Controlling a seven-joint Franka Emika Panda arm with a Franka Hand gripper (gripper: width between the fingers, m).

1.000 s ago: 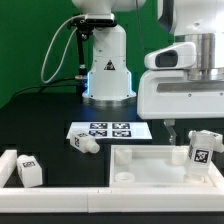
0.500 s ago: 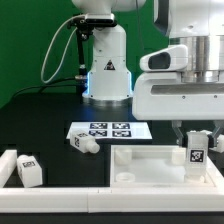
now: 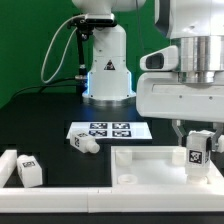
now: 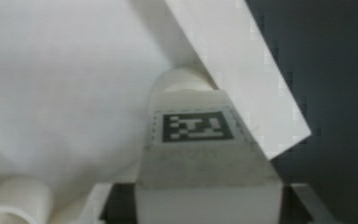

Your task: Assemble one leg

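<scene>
My gripper [image 3: 197, 140] is shut on a leg [image 3: 197, 153], a stubby white peg with a black-and-white tag. It holds the leg roughly upright over the exterior view's right end of the big white square panel [image 3: 150, 165]. In the wrist view the leg [image 4: 202, 150] fills the middle between my gripper [image 4: 202, 208] fingers, tag facing the camera, with the panel [image 4: 69, 100] and its raised rim behind it. Whether the leg touches the panel is hidden. A second leg [image 3: 85, 143] lies on the table next to the marker board. A third leg [image 3: 27, 170] lies at the front left.
The marker board [image 3: 108, 129] lies flat behind the panel. The robot's base [image 3: 107, 70] stands at the back centre with a cable on its left. A long white part [image 3: 60, 200] runs along the front edge.
The held leg has gone from tilted to more upright over the panel's right end. The loose legs have not moved.
</scene>
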